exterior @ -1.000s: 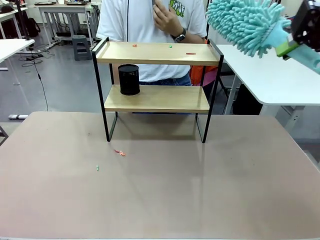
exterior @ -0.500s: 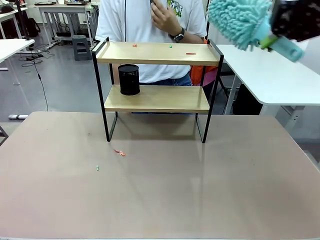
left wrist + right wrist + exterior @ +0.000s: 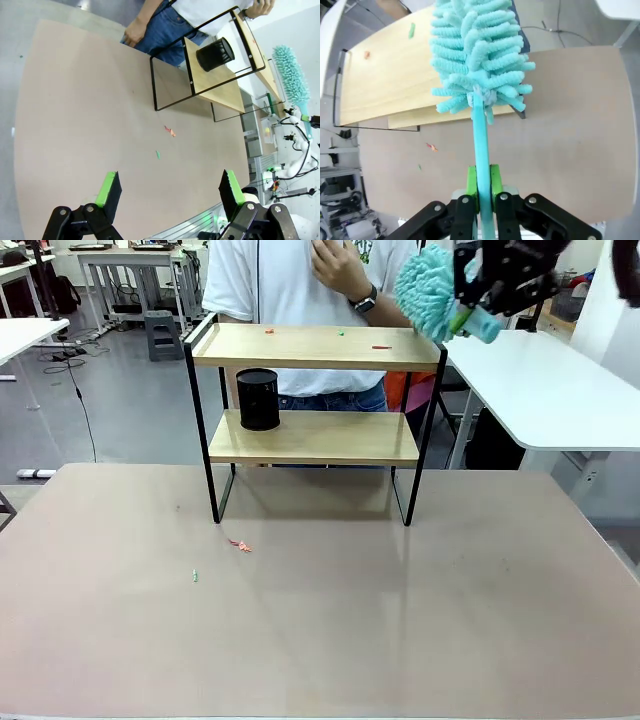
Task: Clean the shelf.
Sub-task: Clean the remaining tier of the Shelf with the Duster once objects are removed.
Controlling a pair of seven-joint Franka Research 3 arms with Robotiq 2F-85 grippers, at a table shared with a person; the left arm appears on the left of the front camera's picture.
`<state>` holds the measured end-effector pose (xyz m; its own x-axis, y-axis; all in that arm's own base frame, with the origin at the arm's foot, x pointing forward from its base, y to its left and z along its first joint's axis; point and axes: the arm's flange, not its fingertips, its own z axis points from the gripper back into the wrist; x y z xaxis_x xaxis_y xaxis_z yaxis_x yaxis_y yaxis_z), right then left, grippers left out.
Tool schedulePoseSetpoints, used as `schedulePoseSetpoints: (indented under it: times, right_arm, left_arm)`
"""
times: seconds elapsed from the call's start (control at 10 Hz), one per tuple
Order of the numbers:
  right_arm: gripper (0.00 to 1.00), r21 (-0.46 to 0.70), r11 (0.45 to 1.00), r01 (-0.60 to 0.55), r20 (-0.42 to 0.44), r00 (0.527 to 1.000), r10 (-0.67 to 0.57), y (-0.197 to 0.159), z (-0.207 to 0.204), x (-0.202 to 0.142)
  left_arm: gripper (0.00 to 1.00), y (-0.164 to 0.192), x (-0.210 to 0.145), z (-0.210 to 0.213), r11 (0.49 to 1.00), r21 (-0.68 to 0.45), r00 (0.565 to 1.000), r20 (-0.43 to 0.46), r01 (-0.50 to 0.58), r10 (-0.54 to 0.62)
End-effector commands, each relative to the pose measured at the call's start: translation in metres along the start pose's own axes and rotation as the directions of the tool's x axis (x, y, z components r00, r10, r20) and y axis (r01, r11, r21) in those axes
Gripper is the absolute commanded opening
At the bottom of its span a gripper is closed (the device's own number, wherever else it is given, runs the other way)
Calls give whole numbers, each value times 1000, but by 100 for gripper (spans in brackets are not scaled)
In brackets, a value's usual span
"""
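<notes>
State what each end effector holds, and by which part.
The right end effector grips the duster by its handle; the left end effector is open, holding nothing.

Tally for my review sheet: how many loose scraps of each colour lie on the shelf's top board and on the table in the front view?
Red or orange scraps: 3
Green scraps: 2
Total: 5

Brown table: shelf stands far centre, with orange scrap and green scrap lying near-left of it. Top board carries red and green bits. Lower board carries black mesh cup at its left end.
</notes>
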<state>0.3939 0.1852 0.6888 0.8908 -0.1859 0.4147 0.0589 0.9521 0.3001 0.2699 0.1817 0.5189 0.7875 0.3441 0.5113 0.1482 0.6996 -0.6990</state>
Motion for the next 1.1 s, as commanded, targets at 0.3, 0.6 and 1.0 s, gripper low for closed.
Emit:
schedulePoseSetpoints:
  times: [0.3, 0.6, 1.0]
  right_arm:
    - [12, -16, 1000, -2, -40, 999, 2, 43, -45, 16]
    - [12, 61, 995, -74, -103, 991, 80, 80, -61, 19]
    - [12, 114, 983, -141, -178, 971, 160, 116, -84, 39]
  left_arm:
    - [100, -1, 0, 0, 1000, -18, 1000, 10, 17, -17]
    - [100, -1, 0, 0, 1000, -18, 1000, 10, 17, -17]
    - [100, -1, 0, 0, 1000, -18, 1000, 10, 17, -17]
